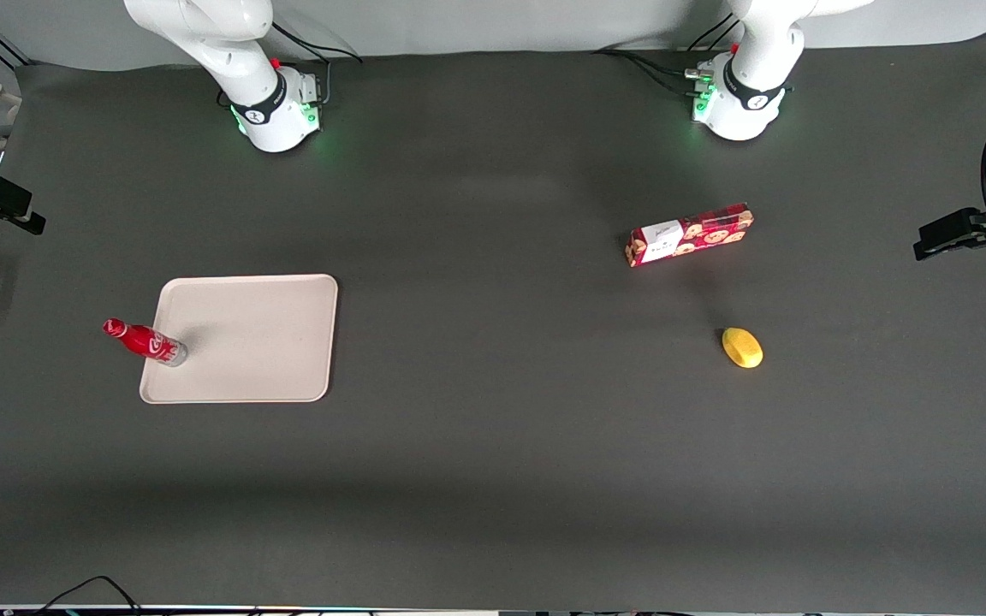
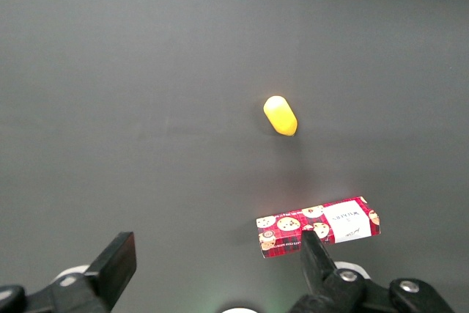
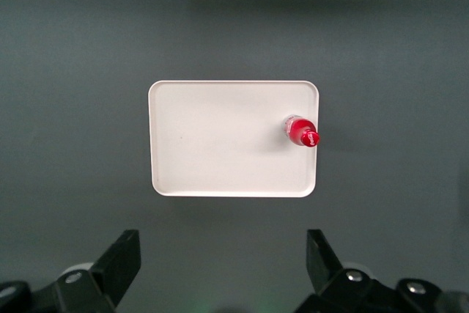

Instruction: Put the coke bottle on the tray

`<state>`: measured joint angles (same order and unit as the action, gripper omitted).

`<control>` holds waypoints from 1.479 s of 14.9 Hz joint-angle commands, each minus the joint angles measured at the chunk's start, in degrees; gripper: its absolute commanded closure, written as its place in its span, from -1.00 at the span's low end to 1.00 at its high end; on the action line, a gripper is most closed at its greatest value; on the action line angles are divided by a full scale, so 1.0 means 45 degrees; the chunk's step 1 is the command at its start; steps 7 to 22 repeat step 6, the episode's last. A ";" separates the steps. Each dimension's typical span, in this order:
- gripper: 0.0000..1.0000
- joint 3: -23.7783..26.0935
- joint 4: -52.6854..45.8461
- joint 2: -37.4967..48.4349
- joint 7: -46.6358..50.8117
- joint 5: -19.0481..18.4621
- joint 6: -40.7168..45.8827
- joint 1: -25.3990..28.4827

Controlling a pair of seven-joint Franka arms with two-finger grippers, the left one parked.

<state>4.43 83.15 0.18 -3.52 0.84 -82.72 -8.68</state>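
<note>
The coke bottle, slim and red with a red cap and silvery base, stands upright on the beige tray, close to the tray's edge toward the working arm's end of the table. In the right wrist view the coke bottle appears from above, inside the rim of the tray. My right gripper hangs high above the table, well apart from the bottle. It is open, with nothing between its fingers. The front view shows the gripper.
A red cookie box lies toward the parked arm's end of the table, and a yellow oval object sits nearer the front camera than the box. The left wrist view shows the same box and yellow object.
</note>
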 commanded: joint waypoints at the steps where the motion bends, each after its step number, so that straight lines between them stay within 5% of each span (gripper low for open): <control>1: -1.00 -0.0086 -0.0157 -0.0020 0.0432 0.0281 0.0257 0.0132; 22: -1.00 -0.0086 -0.0098 -0.0157 0.0432 0.0301 0.0180 0.0113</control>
